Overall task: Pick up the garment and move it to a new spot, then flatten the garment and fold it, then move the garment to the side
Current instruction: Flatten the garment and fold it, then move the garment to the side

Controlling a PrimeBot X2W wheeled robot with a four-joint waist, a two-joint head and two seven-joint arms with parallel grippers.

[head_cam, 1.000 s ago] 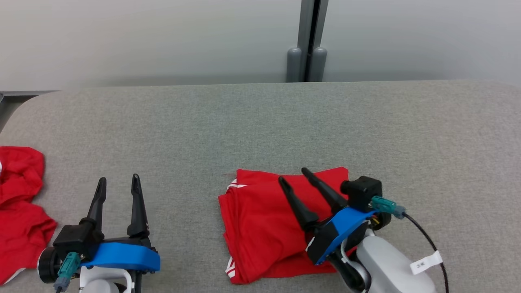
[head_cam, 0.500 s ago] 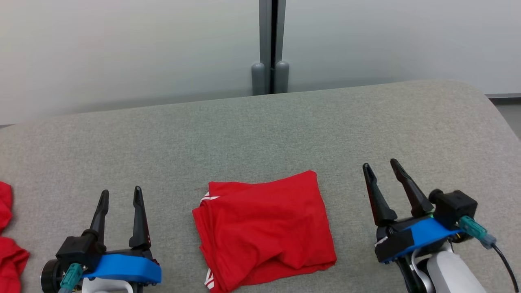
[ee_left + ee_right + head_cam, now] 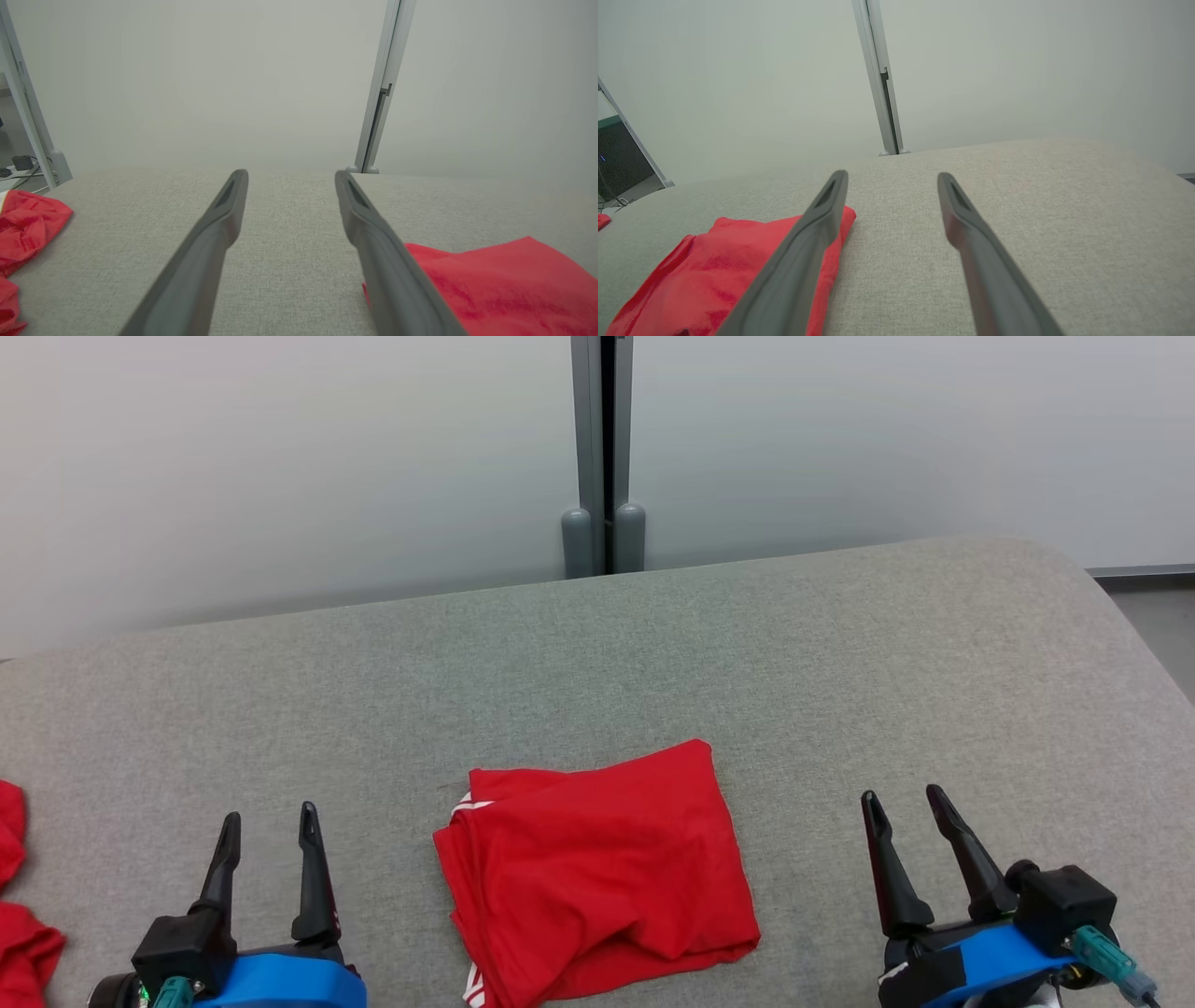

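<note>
Head view: a folded red garment (image 3: 597,868) lies flat on the near middle of a grey fabric-covered table (image 3: 840,663), white trim showing at its left edge, with a grey post (image 3: 602,448) rising behind the table's far edge. The left gripper (image 3: 269,812) and the right gripper (image 3: 902,793) sit low at either side of the garment, each well apart from it, fingers pointing away from the robot, spread wide with nothing between them. Left wrist view: this adds a fuller sight of a crumpled red cloth (image 3: 28,219) at the table's left end, which the head view cuts off at its left edge; the garment here lies to the right of the two fingers, its near edge hidden behind the right-hand one. Right wrist view: the garment lies at lower left, one corner passing behind the left-hand finger, and bare table lies between and beyond the fingers.
</note>
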